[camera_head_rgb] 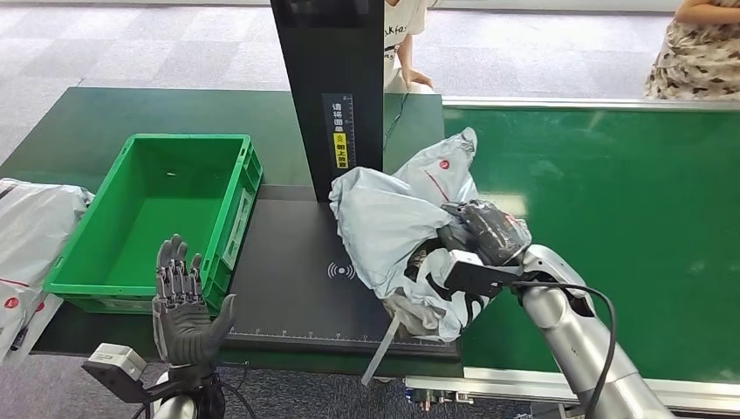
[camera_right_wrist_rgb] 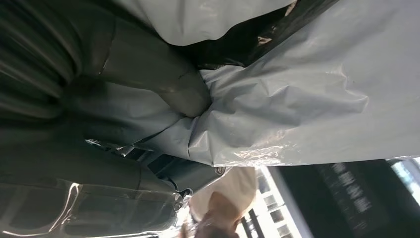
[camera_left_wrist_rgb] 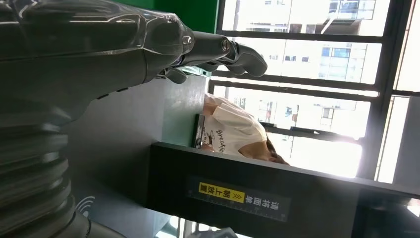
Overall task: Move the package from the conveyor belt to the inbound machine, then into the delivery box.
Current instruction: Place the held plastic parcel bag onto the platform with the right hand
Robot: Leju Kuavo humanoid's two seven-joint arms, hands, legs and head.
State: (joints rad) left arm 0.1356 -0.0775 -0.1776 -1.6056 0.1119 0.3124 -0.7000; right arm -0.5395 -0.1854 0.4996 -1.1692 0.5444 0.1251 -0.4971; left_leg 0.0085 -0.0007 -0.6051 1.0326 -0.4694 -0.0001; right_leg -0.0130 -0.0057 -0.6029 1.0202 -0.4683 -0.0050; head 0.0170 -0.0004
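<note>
Green crate (camera_head_rgb: 229, 229), nothing inside

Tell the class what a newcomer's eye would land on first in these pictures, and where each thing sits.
First comes the crumpled grey package, gripped by the right hand over the black inbound machine, beside its tall dark post. Next is the bright green delivery box, sitting to the left of the machine. The left hand stands raised with fingers apart in front of that box, holding nothing.
</note>
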